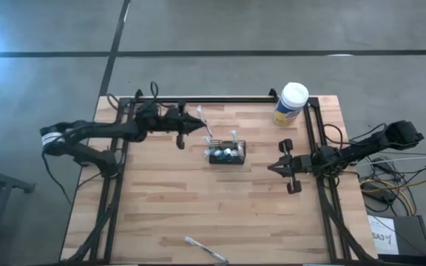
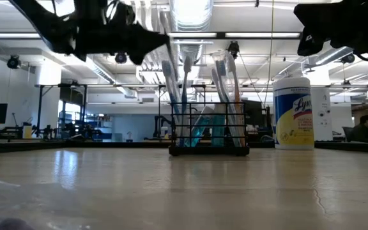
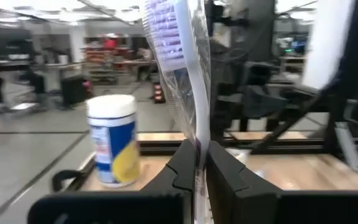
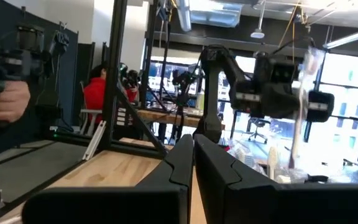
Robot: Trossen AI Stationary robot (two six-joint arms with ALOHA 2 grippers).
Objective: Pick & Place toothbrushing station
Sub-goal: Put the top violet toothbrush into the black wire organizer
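Note:
The toothbrushing station [image 1: 226,154] is a small black mesh caddy mid-table, with several toothbrushes [image 2: 225,89] standing upright in it. My left gripper [image 1: 197,125] hovers just left of and beyond the caddy, above the table, shut on a toothbrush in a clear wrapper [image 3: 178,56]. My right gripper [image 1: 274,167] waits shut and empty at the table's right side, its fingers [image 4: 193,155] pressed together. The held wrapper also shows in the right wrist view as a clear strip [image 4: 303,93] on the far arm. My left gripper pinches the wrapped toothbrush between its two fingers at the wrapper's lower part [image 3: 196,149]. The fingers reach in about level from the table's left and lie across the long wrapper. The wrapper stands roughly upright above the fingers, lifted clear of the table and the caddy.
A white-lidded, yellow-labelled round canister [image 1: 291,103] stands at the far right. Another wrapped toothbrush [image 1: 205,250] lies flat at the near edge. A black frame rail [image 1: 220,100] runs along the far edge. A person in red [image 4: 98,93] sits beyond the table.

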